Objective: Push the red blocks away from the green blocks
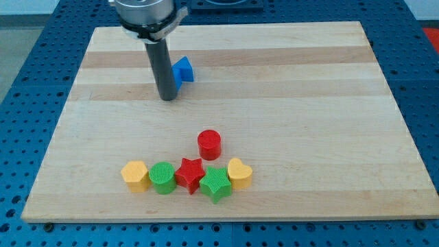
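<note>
My tip (167,98) bare, touching blue block (183,71), holding nothing. Red star (191,174) wedged between green cylinder (163,178), green star (215,184); judged light, rigid, slides easily; push flat side.

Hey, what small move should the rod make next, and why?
Probably bring my tip down the view toward the red cylinder. It sits by the blue block, far from the row where the red star is wedged between the green cylinder and green star.

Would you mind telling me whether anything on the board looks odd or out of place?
Nothing is damaged or tipped. The blue block sits alone near the view's top beside my tip, far from the cluster at the bottom, where the red star is wedged between two green blocks.
</note>
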Controlling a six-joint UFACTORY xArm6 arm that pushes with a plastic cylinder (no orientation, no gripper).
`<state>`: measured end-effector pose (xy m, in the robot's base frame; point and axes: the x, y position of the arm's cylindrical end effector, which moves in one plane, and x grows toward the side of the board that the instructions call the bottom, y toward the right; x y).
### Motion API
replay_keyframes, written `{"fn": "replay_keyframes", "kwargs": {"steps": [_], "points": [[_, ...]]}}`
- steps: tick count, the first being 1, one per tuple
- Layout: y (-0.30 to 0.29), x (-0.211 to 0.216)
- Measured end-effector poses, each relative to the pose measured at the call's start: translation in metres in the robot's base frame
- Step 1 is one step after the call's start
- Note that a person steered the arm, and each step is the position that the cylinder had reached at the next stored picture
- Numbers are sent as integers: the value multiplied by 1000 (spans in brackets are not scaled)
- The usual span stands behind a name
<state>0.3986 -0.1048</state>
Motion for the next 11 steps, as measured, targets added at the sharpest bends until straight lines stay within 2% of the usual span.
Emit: {"fn": "replay_keyframes", "kwargs": {"steps": [1,2,3,4,5,6,8,9,11], "points": [[58,13],[147,49],[217,122],[233,217],[216,220],[171,220],[47,215],[32,197],[38,153]]}}
